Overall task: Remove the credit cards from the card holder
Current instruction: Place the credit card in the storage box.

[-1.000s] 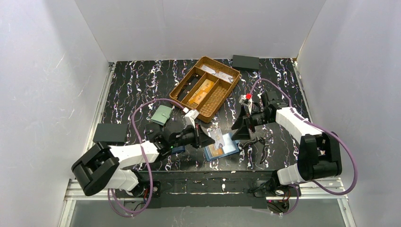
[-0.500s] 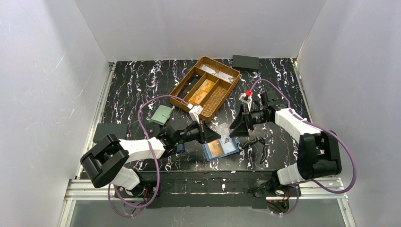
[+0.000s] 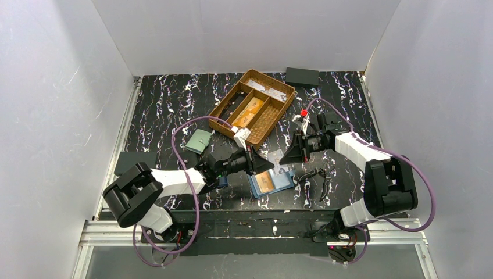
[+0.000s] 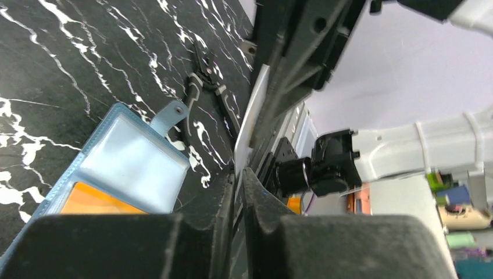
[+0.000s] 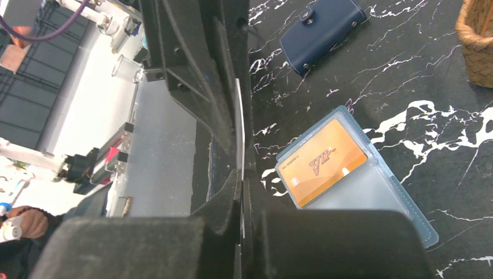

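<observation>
Script "VIP" legible on flat orange-gold rectangular card [image 5: 322, 163] inside light steel-blue folding holder [image 5: 401, 203]; smaller print unreadable.

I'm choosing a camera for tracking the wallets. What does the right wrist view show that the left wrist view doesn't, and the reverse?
Right wrist only: navy wallet, basket corner, the VIP print on the orange card. Left wrist only: a blue snap tab, a black tool, the right arm. Both: the holder with that card, and a pale card edge-on, pinched by the left gripper and the right gripper.
</observation>
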Action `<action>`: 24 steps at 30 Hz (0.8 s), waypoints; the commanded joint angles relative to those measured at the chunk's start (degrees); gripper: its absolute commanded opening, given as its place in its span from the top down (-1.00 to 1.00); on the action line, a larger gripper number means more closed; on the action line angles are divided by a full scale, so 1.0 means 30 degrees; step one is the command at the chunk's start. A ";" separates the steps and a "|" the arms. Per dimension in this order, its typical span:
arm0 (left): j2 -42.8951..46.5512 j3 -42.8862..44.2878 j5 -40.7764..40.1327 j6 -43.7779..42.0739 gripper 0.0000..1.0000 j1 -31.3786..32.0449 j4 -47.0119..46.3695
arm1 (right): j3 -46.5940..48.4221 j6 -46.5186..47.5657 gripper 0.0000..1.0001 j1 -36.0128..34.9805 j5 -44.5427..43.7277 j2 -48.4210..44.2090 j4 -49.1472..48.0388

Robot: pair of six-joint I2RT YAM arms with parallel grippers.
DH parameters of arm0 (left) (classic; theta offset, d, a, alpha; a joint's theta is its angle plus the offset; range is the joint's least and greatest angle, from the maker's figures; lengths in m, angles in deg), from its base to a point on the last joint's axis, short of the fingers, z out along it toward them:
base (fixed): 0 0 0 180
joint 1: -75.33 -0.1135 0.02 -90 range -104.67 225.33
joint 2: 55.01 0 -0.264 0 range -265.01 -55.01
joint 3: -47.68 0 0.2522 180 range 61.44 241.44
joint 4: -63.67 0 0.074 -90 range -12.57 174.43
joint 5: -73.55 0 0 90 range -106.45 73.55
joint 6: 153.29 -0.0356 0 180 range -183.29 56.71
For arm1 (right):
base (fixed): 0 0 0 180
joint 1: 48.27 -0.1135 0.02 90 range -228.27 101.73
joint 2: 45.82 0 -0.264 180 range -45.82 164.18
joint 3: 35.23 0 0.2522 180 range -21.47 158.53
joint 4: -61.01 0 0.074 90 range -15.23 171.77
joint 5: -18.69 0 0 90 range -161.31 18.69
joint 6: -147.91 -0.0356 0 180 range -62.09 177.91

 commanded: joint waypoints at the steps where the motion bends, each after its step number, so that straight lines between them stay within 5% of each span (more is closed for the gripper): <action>1: 0.0401 0.0197 -0.1088 -0.0030 0.66 0.0093 -0.0761 | 0.0197 -0.0061 0.97 -0.0063 0.0885 0.0054 -0.0277; 5: 0.2174 -0.0797 -0.3053 -0.0224 0.06 0.0051 0.0060 | 0.1798 0.3801 0.97 0.0009 -0.1064 -0.0231 0.3667; 11: 0.7742 -0.0591 -0.3501 -0.2459 -0.93 -0.2279 0.7296 | 0.9261 0.9193 0.97 0.0587 -0.7050 0.1961 1.0771; 17: 1.0277 0.1718 -0.0978 -0.4427 -0.97 -0.7031 1.3705 | 1.7779 0.7159 0.97 0.1123 -1.1504 0.6349 1.0515; 24: 0.7195 0.6293 -0.0594 -0.8565 -0.97 -0.9050 1.8782 | 2.6803 0.4600 0.97 0.1123 -1.4277 1.3214 0.9481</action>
